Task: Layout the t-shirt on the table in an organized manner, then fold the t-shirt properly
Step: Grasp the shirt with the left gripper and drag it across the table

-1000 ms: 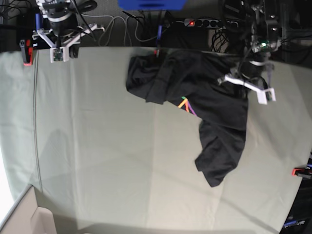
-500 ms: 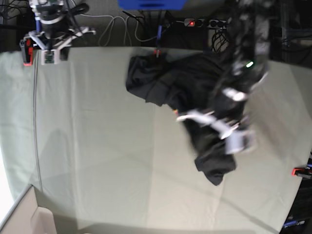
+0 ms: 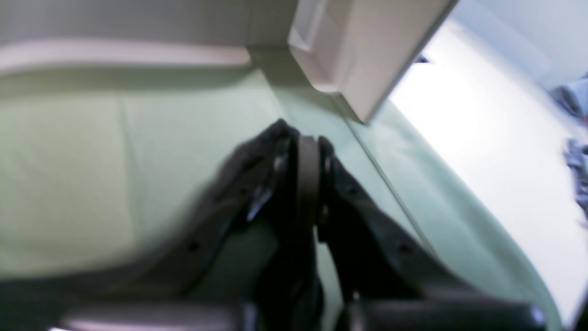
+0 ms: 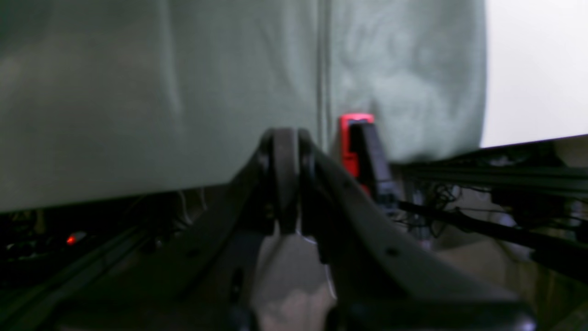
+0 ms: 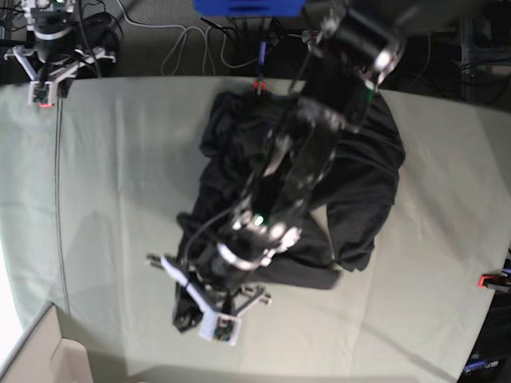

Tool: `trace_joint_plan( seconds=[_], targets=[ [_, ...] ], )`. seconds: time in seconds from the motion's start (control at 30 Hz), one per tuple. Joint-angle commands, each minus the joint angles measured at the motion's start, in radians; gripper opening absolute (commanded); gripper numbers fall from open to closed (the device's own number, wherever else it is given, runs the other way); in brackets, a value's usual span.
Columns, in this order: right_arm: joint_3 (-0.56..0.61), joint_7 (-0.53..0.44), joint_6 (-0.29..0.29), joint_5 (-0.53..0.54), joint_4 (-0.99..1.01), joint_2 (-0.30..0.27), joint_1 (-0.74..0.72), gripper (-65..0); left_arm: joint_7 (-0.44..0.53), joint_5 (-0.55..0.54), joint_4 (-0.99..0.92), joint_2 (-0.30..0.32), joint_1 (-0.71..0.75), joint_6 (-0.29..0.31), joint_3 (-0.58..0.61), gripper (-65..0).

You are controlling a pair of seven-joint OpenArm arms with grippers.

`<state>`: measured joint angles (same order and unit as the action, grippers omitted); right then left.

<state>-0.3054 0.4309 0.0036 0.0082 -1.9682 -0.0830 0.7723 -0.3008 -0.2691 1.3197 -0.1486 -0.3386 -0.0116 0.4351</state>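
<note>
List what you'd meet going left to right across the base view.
Right claw at the far left corner → left claw over the near side → t-shirt → red clamp at the right edge.

L arm [image 5: 295, 167] outstretched, both jaws closed

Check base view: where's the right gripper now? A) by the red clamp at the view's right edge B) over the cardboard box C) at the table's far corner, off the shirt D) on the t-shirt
C: the right gripper sits at the table corner, well clear of the t-shirt.
</note>
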Motion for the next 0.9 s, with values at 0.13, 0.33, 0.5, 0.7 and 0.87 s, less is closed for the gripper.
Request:
trace_joint_plan(
  seconds=[0.13,0.33,0.5,0.7,0.87],
  targets=[
    [-0.025,0.041,0.002,-0.001,-0.016,-0.004,0.005,-65.0,0.286,-0.111,-0.299,-0.008,-0.198,-0.083,0.202,-64.3],
    [-0.025,0.046,0.002,-0.001,-0.016,-0.002,0.005,-65.0,0.450,-0.465,-0.458,-0.008,-0.343,-0.182,0.423,-63.8],
    [-0.022,0.046,0.002,-0.001,-0.016,-0.002,0.003,-65.0,0.447,-0.551,-0.454,-0.008,-0.336,-0.179,0.437,-45.9],
    [-0.016,0.046,0.002,0.000,-0.015,0.010,-0.023,-65.0,0.446,-0.545,-0.314,0.034,-0.236,-0.176,0.437,-16.7],
    [-0.016,0.046,0.002,0.000,-0.013,0.027,-0.044,-65.0,0.455,-0.545,-0.236,0.237,-0.205,-0.182,0.426,-15.5]
  ],
)
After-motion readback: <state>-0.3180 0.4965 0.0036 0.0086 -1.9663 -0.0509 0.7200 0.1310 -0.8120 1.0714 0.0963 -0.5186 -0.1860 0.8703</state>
